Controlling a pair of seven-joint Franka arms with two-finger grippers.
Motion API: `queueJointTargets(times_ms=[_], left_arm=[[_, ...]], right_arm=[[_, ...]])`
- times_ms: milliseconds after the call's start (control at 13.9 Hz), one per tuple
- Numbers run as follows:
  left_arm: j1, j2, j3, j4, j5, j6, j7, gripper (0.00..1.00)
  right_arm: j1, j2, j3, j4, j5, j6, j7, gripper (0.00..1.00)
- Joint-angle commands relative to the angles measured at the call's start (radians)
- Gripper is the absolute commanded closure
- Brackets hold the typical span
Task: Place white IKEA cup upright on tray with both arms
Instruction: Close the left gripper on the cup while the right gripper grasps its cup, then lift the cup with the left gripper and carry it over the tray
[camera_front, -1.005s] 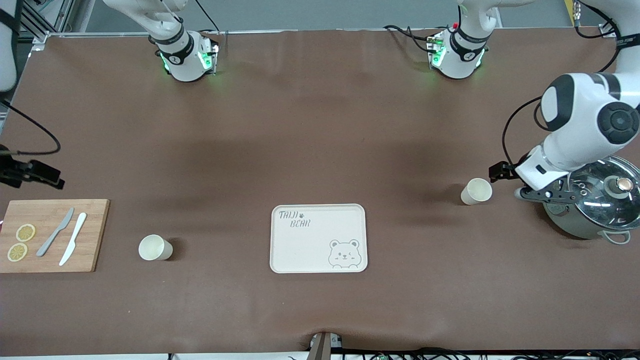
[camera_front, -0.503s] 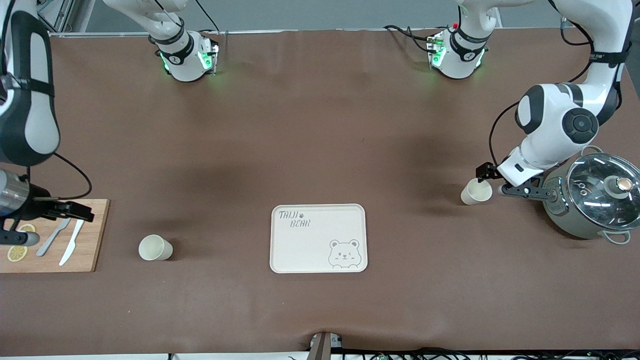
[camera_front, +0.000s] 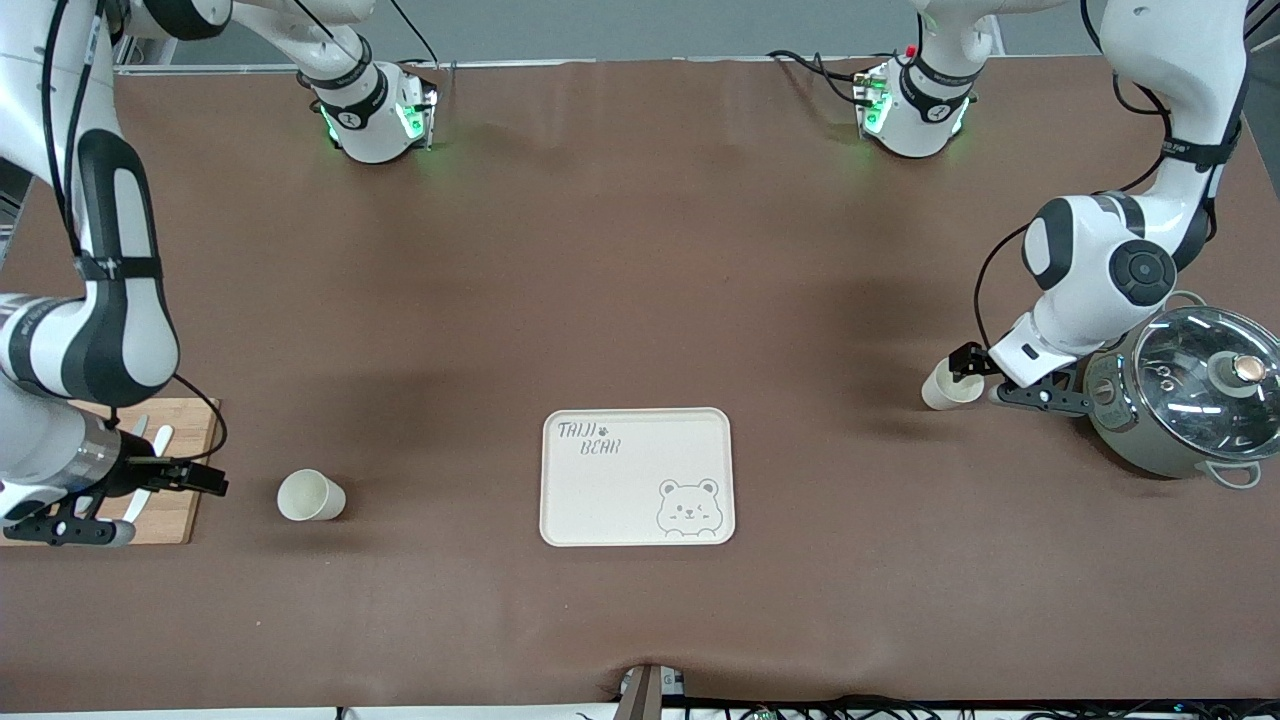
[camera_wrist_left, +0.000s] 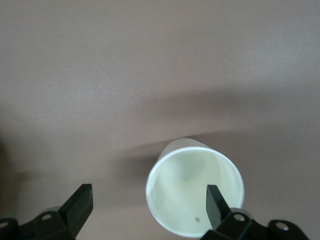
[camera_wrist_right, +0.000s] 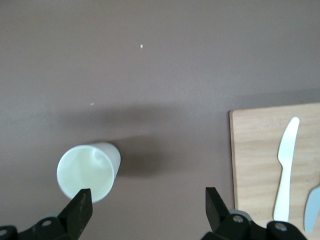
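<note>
The left gripper (camera_front: 978, 378), spread wide, has been brought down toward the cup (camera_front: 945, 385) beside the pot (camera_front: 1180, 400), but is still above it. The right gripper (camera_front: 150, 495), also spread, has been moved off the cutting board (camera_front: 185, 470) toward the second cup (camera_front: 310, 495). The tray (camera_front: 637, 476) lies between them, bare.

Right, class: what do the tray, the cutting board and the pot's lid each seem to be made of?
The tray: probably matte plastic or melamine, going by its even cream surface and printed grey bear. The cutting board: wood, possibly bamboo, with visible tan grain. The pot's lid: apparently glass, transparent and glinting, with a metal rim and knob.
</note>
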Motion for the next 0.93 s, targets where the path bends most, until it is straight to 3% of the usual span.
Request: queueJointTargets(times_ms=[0,287,503,574,646,862], left_arm=[[0.020,0.018,-0.005,-0.005,0.028,0.048,0.023,0.00],[0.020,0.051,-0.005,-0.004,0.028,0.087,0.025,0.00],[0.013,0.065,-0.006,0.001,0.028,0.097,0.020,0.00],[0.010,0.076,-0.008,0.004,0.026,0.102,0.002,0.25],[0.008,0.082,-0.008,0.004,0.028,0.100,0.011,0.99],[0.002,0.093,-0.008,0.007,0.026,0.103,0.005,1.00]], right_arm=[[-0.003,0.045,0.006,0.073,0.020,-0.008,0.017,0.00],[-0.001,0.097,0.004,0.070,0.104,0.034,0.022,0.00],[0.003,0.105,0.004,0.064,0.110,0.032,0.004,0.00],[0.003,0.105,0.004,0.064,0.109,0.032,-0.010,0.00],[0.003,0.105,0.004,0.061,0.109,0.032,-0.030,0.00],[0.012,0.108,0.004,0.044,0.107,0.025,-0.038,0.00]])
